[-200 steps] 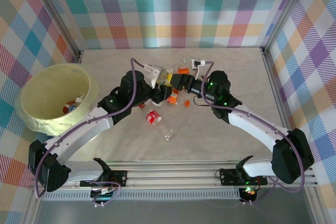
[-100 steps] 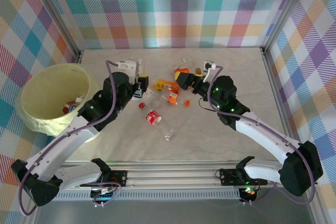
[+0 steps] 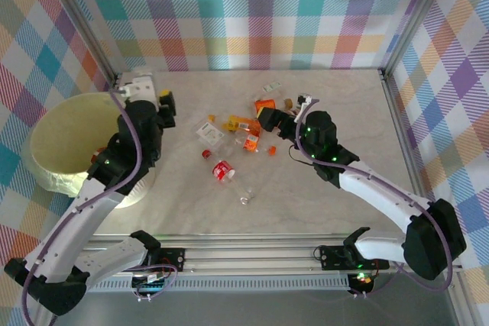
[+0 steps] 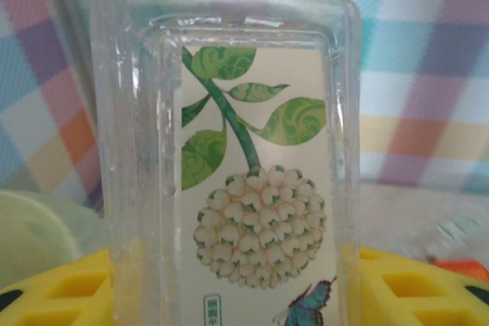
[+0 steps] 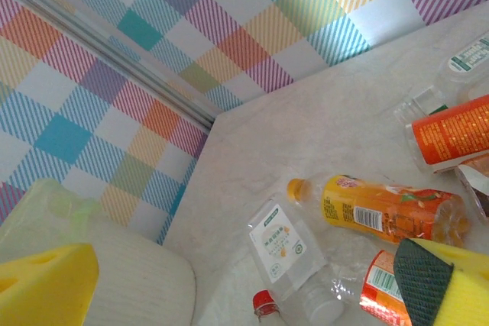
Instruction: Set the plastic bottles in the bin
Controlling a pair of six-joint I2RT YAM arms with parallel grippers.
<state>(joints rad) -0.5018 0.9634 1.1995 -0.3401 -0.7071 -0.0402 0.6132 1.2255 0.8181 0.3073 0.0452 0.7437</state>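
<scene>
Plaid walls in pastel checks enclose a pale marbled table (image 3: 344, 188); at its left edge stands the bin (image 3: 57, 124), a big round pale yellow bucket, with scraps of red and white label showing inside it beside the left arm. The left gripper (image 3: 151, 95) hangs by the bin's far right rim, near the table's far left corner; its yellow fingers (image 4: 53, 288) are closed onto a square clear bottle (image 4: 229, 150), which stands upright between them and bears a label of green leaves and a knobbly pale fruit; the bin's rim shows low at the left of the left wrist view.

Further right, the other plastic bottles (image 3: 233, 143) lie scattered across the middle of the table, well apart from the bin; among them are a flat clear bottle with a white label (image 3: 208, 131), an orange juice bottle (image 3: 239, 123) just beside it, a red-labelled bottle (image 3: 222, 171) nearer the arms, and a crushed clear one (image 3: 244, 192) nearest of all.

At the right end of the scatter, the right gripper (image 3: 269, 118) hovers with its jaws spread wide and nothing between them; from its wrist the juice bottle (image 5: 382, 208) and the flat clear bottle (image 5: 283, 246) lie below the parted fingers (image 5: 46, 280), and the ribbed whitish side of the bin (image 5: 122, 272) shows at lower left.
</scene>
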